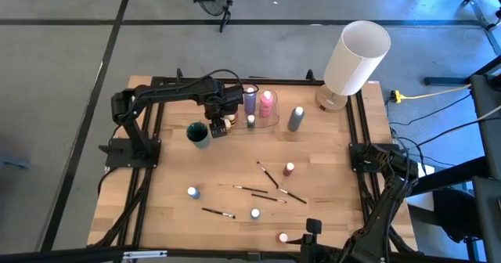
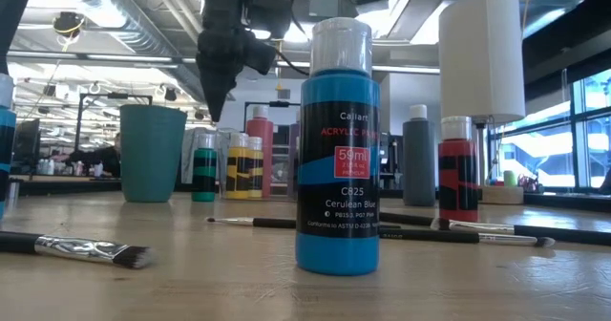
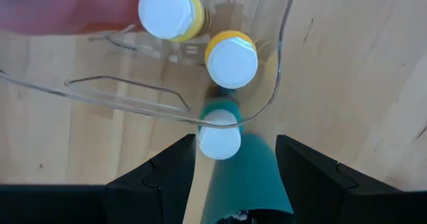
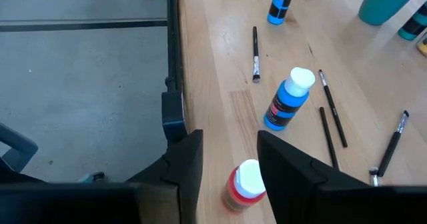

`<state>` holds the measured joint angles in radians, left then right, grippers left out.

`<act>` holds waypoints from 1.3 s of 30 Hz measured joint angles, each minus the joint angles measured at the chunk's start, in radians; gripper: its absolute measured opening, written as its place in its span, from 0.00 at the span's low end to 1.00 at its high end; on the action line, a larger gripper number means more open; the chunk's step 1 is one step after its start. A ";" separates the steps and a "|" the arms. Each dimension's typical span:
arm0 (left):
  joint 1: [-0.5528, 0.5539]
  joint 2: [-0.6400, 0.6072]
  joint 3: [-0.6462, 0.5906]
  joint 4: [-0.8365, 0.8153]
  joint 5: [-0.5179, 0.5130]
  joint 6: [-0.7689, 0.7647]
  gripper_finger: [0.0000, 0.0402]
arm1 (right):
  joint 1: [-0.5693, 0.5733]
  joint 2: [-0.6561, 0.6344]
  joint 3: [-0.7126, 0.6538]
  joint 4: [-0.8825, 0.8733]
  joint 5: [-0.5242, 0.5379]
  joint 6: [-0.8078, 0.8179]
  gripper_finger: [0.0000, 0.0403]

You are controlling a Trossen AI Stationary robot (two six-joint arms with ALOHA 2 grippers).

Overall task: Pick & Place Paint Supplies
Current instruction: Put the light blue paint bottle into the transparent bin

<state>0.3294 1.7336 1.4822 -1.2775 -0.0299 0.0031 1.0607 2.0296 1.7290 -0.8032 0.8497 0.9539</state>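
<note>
Left gripper [image 3: 235, 159] is held open, empty, above the small white-capped green bottle [image 3: 219, 139]; the clear tray rim [image 3: 277, 84] just ahead could be clipped on descent.

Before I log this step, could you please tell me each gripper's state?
Left gripper: open, empty, above the small green white-capped paint bottle.
Right gripper: open, holding nothing.

Bright daylight from the windows [image 2: 582, 120] and ceiling strips; the nearest paintbrush [image 2: 76, 249] blurs, and shadows stay soft.
</note>
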 joint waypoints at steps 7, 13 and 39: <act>0.002 0.000 0.000 -0.012 -0.003 -0.027 0.50 | 0.000 0.000 0.000 0.001 0.002 0.000 0.36; 0.002 0.000 -0.013 0.000 -0.003 -0.036 0.50 | 0.002 0.000 0.000 0.009 0.002 0.002 0.36; 0.034 0.000 -0.072 0.045 -0.004 -0.071 0.50 | -0.001 0.000 0.000 0.000 -0.016 0.003 0.36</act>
<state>0.3630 1.7340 1.4107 -1.2323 -0.0338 -0.0683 1.0599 2.0296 1.7290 -0.8032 0.8341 0.9565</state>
